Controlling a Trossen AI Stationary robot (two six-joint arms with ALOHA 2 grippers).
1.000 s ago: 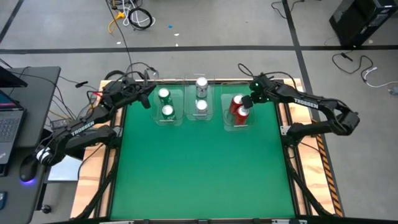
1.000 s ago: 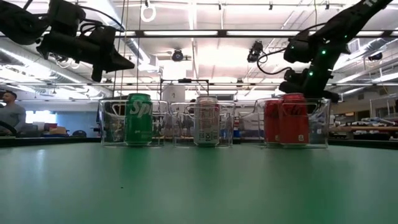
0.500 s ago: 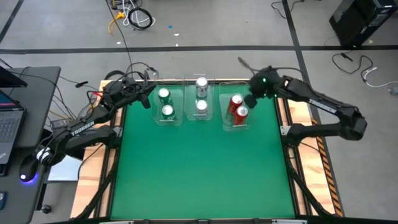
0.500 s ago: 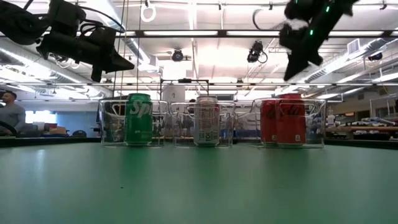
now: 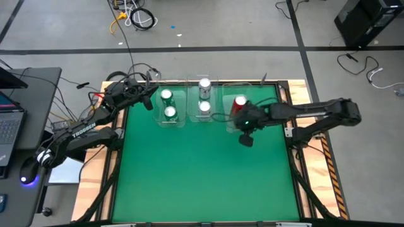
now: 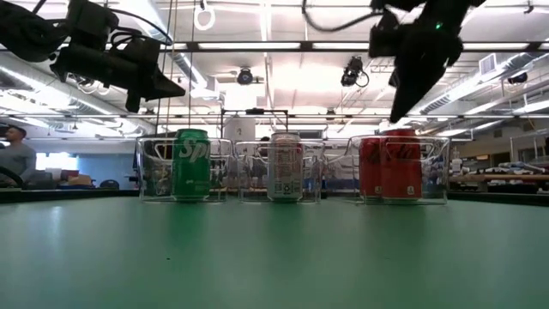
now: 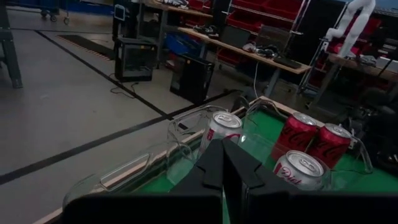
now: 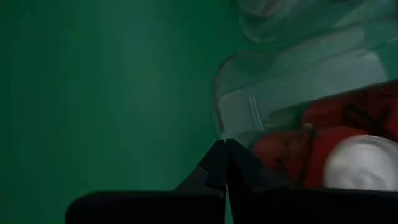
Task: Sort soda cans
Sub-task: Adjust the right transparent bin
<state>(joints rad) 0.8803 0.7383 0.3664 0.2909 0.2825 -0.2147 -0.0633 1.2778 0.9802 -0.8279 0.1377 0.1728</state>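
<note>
Grey floor (image 5: 208,25), perhaps concrete

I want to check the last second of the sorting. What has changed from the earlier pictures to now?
The right gripper has swung from the table's far right edge, beside the red cans, to above the green mat in front of their tray, empty, jaws shut. The tray shifted slightly. The left gripper, green cans and silver cans stayed as they were.
</note>
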